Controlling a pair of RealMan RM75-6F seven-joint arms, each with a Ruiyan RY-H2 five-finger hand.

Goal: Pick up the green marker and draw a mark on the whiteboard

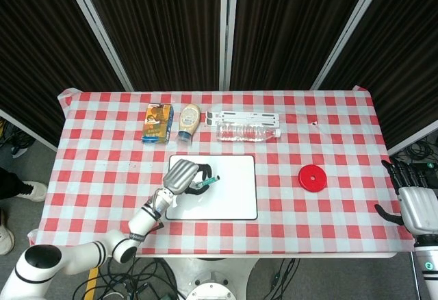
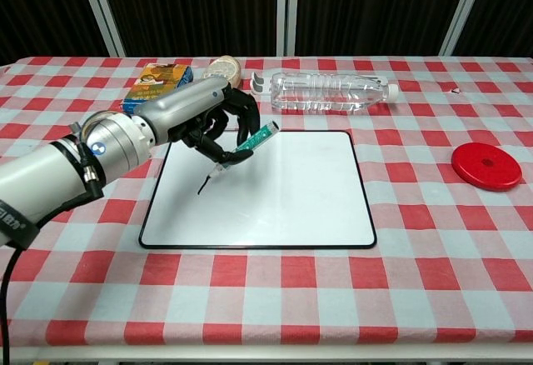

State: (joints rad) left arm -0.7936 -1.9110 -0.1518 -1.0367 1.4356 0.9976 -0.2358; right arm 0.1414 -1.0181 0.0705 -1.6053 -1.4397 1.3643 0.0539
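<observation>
My left hand (image 2: 200, 117) holds the green marker (image 2: 251, 143) tilted over the whiteboard (image 2: 291, 190), tip pointing down to the left. The tip hovers at or just above the board's far-left part, and a short dark mark (image 2: 204, 187) lies just below it. In the head view the same left hand (image 1: 182, 175) covers the whiteboard's (image 1: 229, 197) left side, with the marker (image 1: 206, 183) poking out to the right. My right hand (image 1: 415, 201) hangs beyond the table's right edge, fingers apart and holding nothing.
A clear plastic bottle (image 2: 329, 92) lies just behind the board. A snack box (image 2: 156, 82) and a squeeze bottle (image 2: 223, 68) stand at the back left. A red disc (image 2: 486, 165) lies to the right. A white strip (image 1: 243, 116) sits behind the bottle.
</observation>
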